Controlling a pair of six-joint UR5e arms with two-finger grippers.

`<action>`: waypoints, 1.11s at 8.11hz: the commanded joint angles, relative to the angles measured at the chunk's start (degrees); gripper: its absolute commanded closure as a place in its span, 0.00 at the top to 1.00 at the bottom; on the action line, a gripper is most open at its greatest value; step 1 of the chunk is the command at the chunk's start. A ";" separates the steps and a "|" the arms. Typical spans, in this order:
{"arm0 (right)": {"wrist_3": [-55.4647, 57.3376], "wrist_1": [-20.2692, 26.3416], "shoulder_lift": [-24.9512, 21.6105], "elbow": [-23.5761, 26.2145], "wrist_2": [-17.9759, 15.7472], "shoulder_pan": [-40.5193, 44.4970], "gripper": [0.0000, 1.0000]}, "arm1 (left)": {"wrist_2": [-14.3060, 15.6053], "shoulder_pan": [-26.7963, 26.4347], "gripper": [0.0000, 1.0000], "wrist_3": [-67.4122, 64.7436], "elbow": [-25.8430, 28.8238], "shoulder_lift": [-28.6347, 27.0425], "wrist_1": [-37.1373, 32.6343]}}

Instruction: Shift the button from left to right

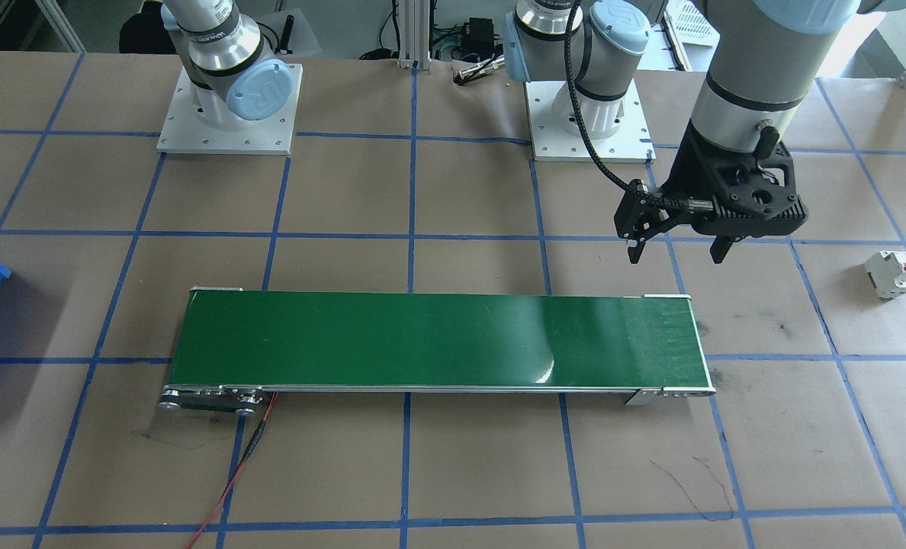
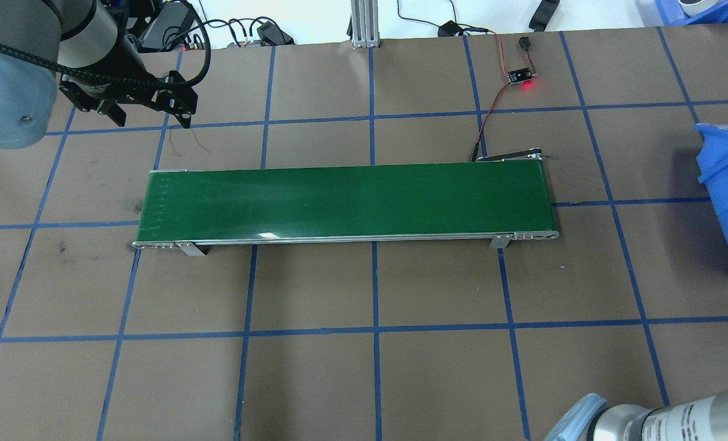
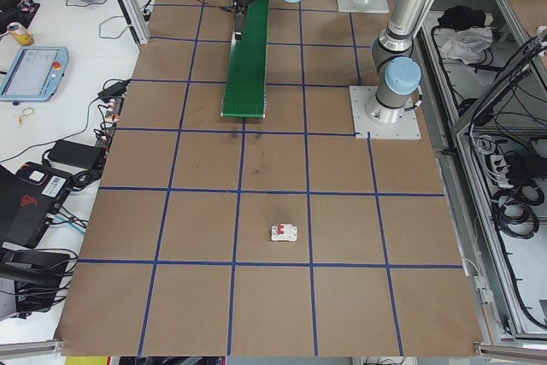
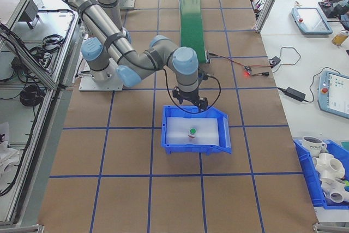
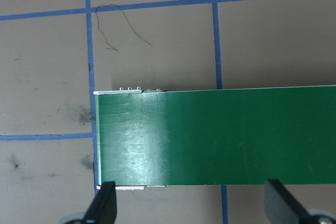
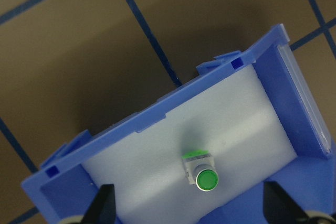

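1. Button stands upright on the white foam floor of the blue bin, green cap up, touching no wall.
2. Left gripper hangs above bare table beside the green conveyor belt's end; fingers spread wide, holding nothing.
3. Right gripper hovers above the bin; fingers spread wide, empty, clear of the button.
4. White circuit breaker lies on the table, well apart from the belt.

The button sits in the bin at the desk's right end, beyond the conveyor. The left tool hangs beside the conveyor's other end. The circuit breaker lies well apart, further left.
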 commanded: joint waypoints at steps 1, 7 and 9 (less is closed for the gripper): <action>27.97 12.18 -11.13 -2.63 -0.11 7.66 1.00 | 0.23 0.05 1.00 -1.01 0.09 0.08 0.00; 92.76 16.34 -12.74 -5.63 -10.11 45.95 1.00 | -4.07 -2.49 1.00 -0.92 -0.17 2.37 -1.67; 108.96 17.21 -12.13 -5.63 -10.66 54.86 1.00 | -3.99 -2.58 1.00 -0.84 -0.17 2.81 -1.75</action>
